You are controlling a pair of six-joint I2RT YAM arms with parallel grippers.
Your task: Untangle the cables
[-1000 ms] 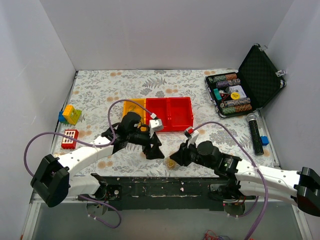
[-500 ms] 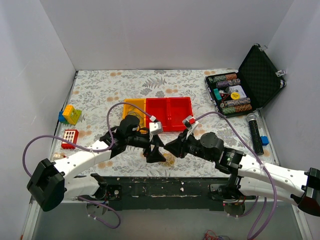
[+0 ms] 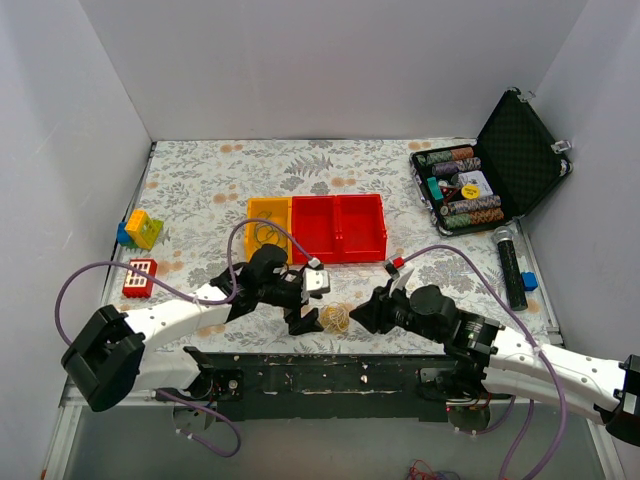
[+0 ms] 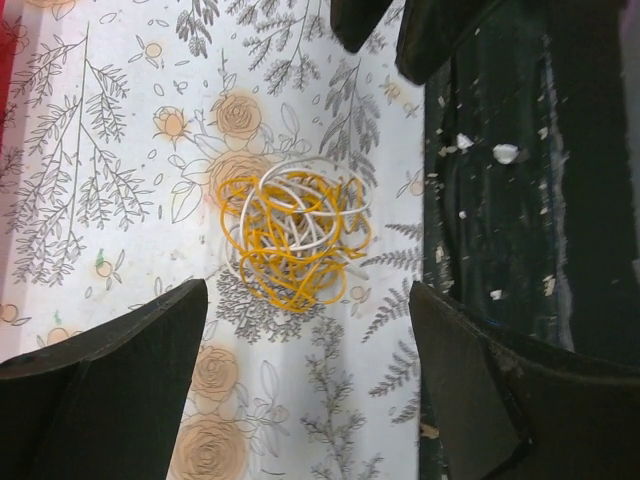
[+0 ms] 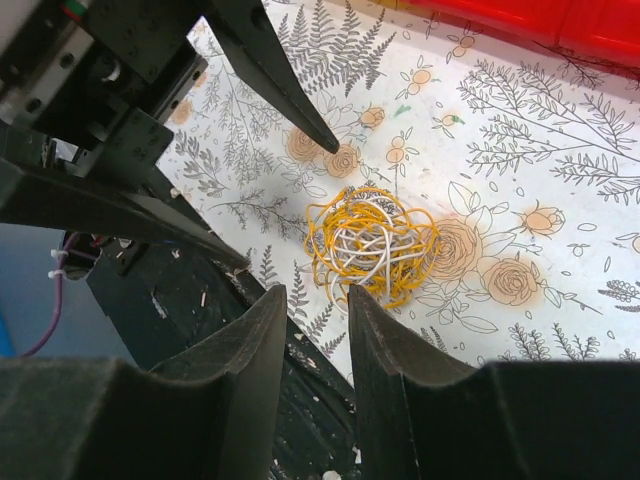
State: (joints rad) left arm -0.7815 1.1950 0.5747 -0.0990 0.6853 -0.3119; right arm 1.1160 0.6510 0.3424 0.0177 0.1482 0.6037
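The cables point(image 3: 335, 318) are a small tangled clump of yellow-orange and whitish wires lying on the flowered table near its front edge. The clump point(image 4: 295, 235) sits just ahead of my left gripper point(image 4: 308, 292), whose jaws stand wide open with only tablecloth between them. My right gripper point(image 5: 316, 292) is open by a narrow gap with nothing in it, and its right fingertip point(image 5: 356, 298) is well above the clump point(image 5: 372, 245). From above, the left gripper point(image 3: 305, 320) and right gripper point(image 3: 365, 315) flank the clump.
The table's black front edge point(image 3: 330, 370) lies just below the clump. Behind it stand red bins point(image 3: 338, 225) and a yellow bin point(image 3: 268, 222). Toy blocks point(image 3: 140, 230) and a red block point(image 3: 139, 277) lie left. An open case of chips point(image 3: 480, 180) and a black cylinder point(image 3: 512, 268) are right.
Both grippers met over the clump half a second ago and have since drawn apart. The clump now lies free between them. The right jaws have widened.
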